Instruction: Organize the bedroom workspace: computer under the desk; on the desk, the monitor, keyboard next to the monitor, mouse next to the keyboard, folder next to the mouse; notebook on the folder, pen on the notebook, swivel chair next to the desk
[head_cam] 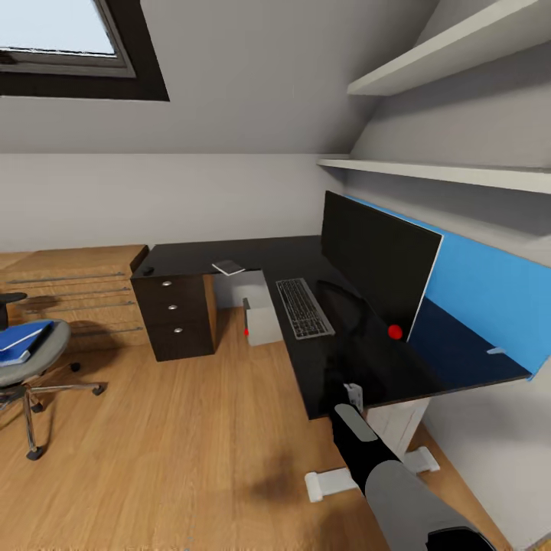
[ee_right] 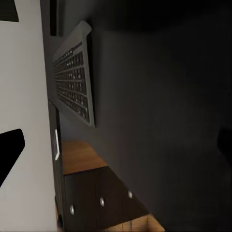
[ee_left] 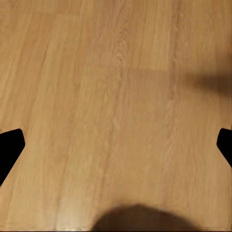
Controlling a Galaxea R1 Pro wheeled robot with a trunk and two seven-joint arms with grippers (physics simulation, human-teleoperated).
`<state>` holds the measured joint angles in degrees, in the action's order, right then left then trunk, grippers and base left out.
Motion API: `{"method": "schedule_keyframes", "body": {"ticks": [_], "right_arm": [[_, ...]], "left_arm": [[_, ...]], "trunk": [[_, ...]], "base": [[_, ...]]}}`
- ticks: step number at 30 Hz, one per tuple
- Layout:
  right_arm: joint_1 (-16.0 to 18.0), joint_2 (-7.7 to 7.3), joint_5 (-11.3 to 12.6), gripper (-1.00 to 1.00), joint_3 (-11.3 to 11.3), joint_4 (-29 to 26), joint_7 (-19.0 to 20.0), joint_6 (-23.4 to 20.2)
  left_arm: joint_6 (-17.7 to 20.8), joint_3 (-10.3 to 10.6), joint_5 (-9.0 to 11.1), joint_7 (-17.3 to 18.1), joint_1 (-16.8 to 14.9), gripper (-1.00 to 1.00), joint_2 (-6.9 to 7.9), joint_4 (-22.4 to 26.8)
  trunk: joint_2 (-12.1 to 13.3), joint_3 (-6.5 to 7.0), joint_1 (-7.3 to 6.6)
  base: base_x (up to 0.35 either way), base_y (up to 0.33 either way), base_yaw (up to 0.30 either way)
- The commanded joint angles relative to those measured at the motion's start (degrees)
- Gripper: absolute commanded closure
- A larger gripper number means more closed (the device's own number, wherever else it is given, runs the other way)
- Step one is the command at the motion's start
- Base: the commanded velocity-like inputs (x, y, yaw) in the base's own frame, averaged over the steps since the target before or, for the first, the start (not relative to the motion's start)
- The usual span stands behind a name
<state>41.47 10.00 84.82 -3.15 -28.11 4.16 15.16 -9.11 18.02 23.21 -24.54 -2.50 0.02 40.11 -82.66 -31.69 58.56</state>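
The keyboard [head_cam: 304, 307] lies on the black desk [head_cam: 360, 367] in front of the monitor [head_cam: 376, 261], and the computer [head_cam: 262, 312] stands under the desk. The blue folder [head_cam: 23, 340] rests on the swivel chair [head_cam: 34, 360], well apart. The right gripper [ee_right: 116, 145] hovers over the desk, fingers spread; the left gripper [ee_left: 116, 145], fingers spread, faces the wooden floor [ee_left: 116, 96]

Bare desk [head_cam: 229, 252] on the near side of keyboard [head_cam: 304, 307]; monitor [head_cam: 375, 264] blocks the right
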Motion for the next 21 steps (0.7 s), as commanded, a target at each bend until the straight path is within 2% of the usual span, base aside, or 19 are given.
{"method": "schedule_keyframes", "body": {"ticks": [1, 9, 15, 21], "right_arm": [[0.05, 0.00, 0.61, -1.00, -0.23, 0.10, 0.32, 0.33], [0.07, 0.00, 0.61, -1.00, -0.28, 0.16, -2.30, 0.22], [0.03, 0.00, 0.61, -1.00, -0.23, 0.34, -2.56, 0.33], [0.02, 0.00, 0.54, -1.00, -0.27, 0.48, -2.58, 0.39]], "left_arm": [[-0.35, 0.35, 0.61, -0.37, -0.05, -1.00, 0.03, -0.02], [-0.06, 0.34, 0.75, -0.42, -0.05, -1.00, 0.00, -0.03], [-0.04, 0.29, 0.78, -0.36, -0.05, -1.00, 0.00, -0.03], [-0.03, 0.32, 0.78, -0.33, -0.05, -1.00, 0.04, -0.03]], "trunk": [[-0.03, -0.05, -0.04], [-0.03, -0.05, -0.04], [-0.03, -0.05, -0.04], [-0.03, -0.05, -0.04]], "base": [[-0.334, 0.000, 0.000], [-0.334, 0.000, 0.000], [-0.333, -0.028, 0.000], [-0.256, -0.123, 0.000]]}}
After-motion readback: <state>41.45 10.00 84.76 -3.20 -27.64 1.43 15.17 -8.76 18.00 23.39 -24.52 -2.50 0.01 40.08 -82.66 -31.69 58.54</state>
